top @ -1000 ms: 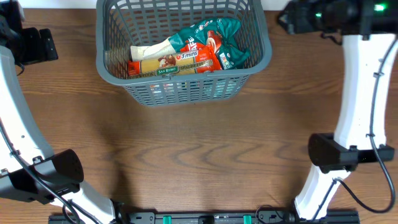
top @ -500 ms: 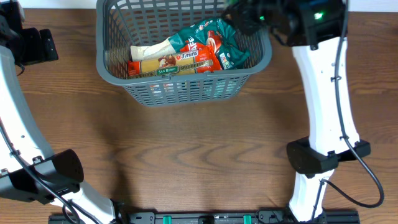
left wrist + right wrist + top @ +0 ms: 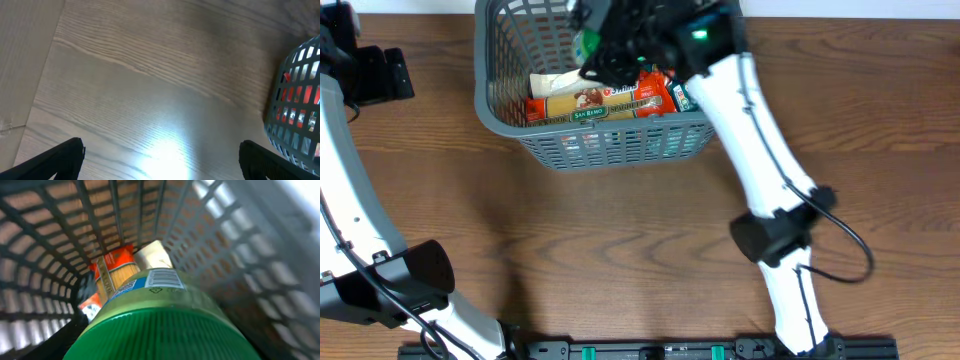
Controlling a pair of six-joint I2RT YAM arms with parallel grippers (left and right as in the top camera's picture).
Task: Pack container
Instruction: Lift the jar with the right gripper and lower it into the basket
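Observation:
The container point(image 3: 620, 148), a dark grey lattice basket, stands at the table's far middle. In it lie a spaghetti pack point(image 3: 588, 106), a red and teal packet point(image 3: 668, 92) and a cream packet point(image 3: 554, 82). My right gripper point(image 3: 607, 45) hangs over the basket's middle, shut on a green-lidded jar point(image 3: 585, 45). In the right wrist view the jar's ribbed lid point(image 3: 160, 335) and label fill the foreground and hide the fingers, with the basket wall point(image 3: 50, 230) and spaghetti pack point(image 3: 117, 272) beyond. My left gripper point(image 3: 165, 167) stands open over bare wood, left of the basket point(image 3: 300, 100).
The brown wooden table point(image 3: 640, 250) spreads in front of the basket. My right arm's white link point(image 3: 750, 120) reaches diagonally across the right half of the table to the basket. The left arm's base point(image 3: 400, 280) sits at the near left.
The right arm has swung left from the table's far right corner to over the basket, carrying the jar. The left arm and the basket's contents have not moved.

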